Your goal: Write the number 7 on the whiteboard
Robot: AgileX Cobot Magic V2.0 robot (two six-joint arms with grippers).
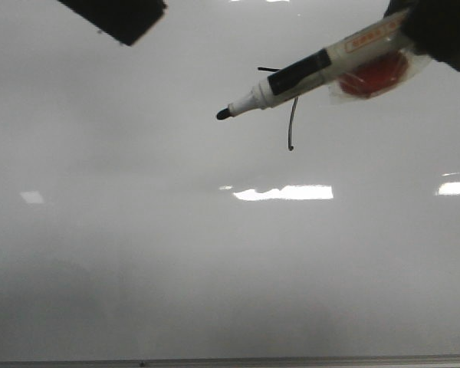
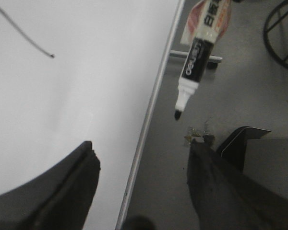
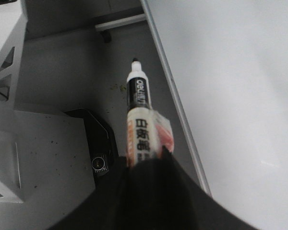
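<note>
The whiteboard (image 1: 176, 253) fills the front view, pale grey and glossy. A thin black number 7 (image 1: 292, 126) is drawn on it at upper centre, its top bar partly hidden behind the marker; its downstroke also shows in the left wrist view (image 2: 26, 37). My right gripper (image 1: 437, 31) at the top right is shut on a white and black marker (image 1: 307, 73), tip pointing left and off the board; the marker also shows in the right wrist view (image 3: 139, 120) and the left wrist view (image 2: 197, 62). My left gripper (image 2: 141, 158) is open and empty at the top left (image 1: 123, 17).
Bright light reflections (image 1: 284, 192) lie across the board. The board's thin metal edge (image 2: 153, 105) runs beside grey floor. A black device (image 3: 98, 143) and a grey stand (image 3: 7, 72) sit on the floor below the right gripper.
</note>
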